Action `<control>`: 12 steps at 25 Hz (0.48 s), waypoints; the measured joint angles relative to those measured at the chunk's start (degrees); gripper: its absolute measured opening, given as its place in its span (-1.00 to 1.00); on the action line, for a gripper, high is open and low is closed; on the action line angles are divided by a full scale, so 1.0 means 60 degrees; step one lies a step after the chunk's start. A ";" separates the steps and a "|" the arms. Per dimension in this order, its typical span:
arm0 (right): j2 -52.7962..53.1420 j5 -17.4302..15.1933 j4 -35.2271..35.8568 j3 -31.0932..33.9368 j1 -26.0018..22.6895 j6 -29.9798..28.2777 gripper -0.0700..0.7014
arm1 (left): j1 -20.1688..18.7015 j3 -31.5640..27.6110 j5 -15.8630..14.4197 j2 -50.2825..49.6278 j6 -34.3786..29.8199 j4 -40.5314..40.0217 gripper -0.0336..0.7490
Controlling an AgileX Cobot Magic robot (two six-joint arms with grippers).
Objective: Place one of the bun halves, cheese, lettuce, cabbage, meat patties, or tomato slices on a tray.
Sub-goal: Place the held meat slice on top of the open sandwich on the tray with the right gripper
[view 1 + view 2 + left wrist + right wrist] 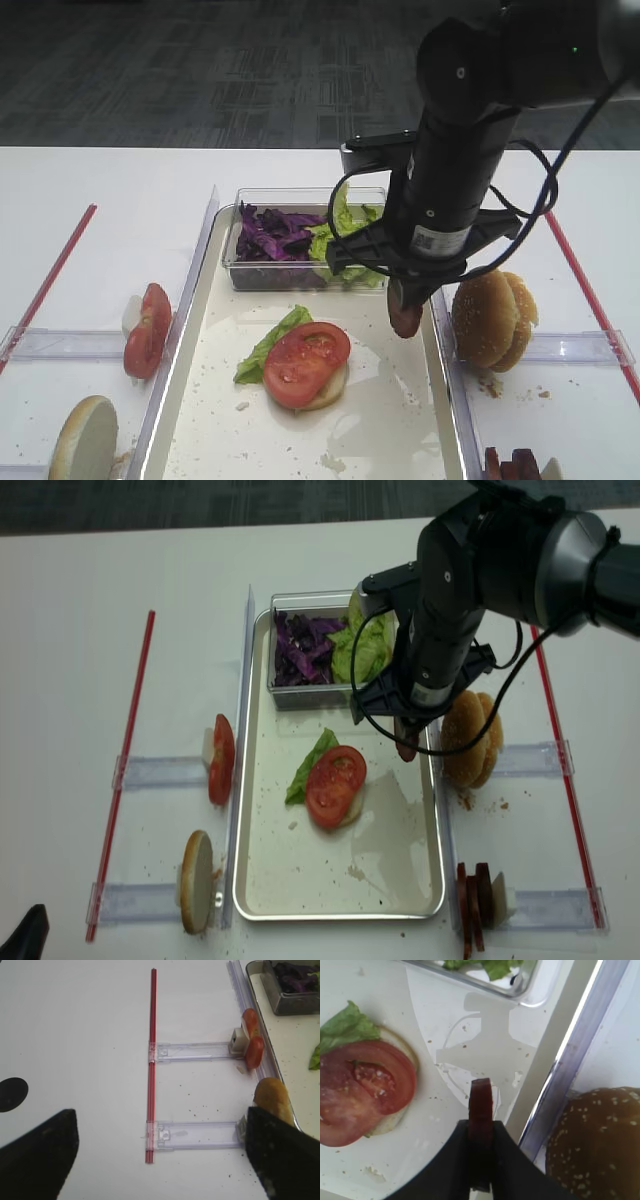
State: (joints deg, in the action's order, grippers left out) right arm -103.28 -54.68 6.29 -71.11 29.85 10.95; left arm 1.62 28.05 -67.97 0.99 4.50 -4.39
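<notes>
My right gripper (481,1127) is shut on a dark reddish-brown meat patty (481,1102), held on edge. The patty (405,315) hangs just above the right side of the silvery tray (390,410), close to its right rim. On the tray a tomato slice (305,362) lies on a bun half, with a lettuce leaf (265,345) sticking out to the left. My left gripper (160,1160) is open over the white table left of the tray, and nothing lies between its fingers.
A clear tub (232,262) at the tray's far end holds purple cabbage (275,235) and lettuce (345,235). Sesame bun halves (492,318) and more patties (472,900) stand right of the tray. Tomato slices (148,330) and a bun half (85,440) stand on its left. A red strip (50,280) edges the table's left side.
</notes>
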 joint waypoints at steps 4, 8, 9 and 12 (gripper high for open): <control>-0.0099 0.0024 0.0109 -0.0037 0.0000 -0.0123 -0.52 | 0.0000 0.0000 0.0000 0.0000 0.0000 0.0000 0.67; -0.0117 0.0099 0.0272 -0.0037 0.0000 -0.0211 -0.52 | 0.0000 0.0000 0.0000 0.0000 0.0000 0.0000 0.67; -0.0117 0.0120 0.0332 -0.0037 0.0000 -0.0315 -0.52 | 0.0000 0.0000 0.0000 0.0000 0.0000 0.0000 0.67; -0.0117 0.0268 0.1093 -0.0037 0.0000 -0.0938 -0.52 | 0.0000 0.0000 0.0000 0.0000 0.0000 0.0000 0.67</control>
State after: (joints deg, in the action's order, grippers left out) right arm -103.98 -53.07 12.85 -71.34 29.85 5.32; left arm 1.62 28.05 -67.97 0.99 4.50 -4.39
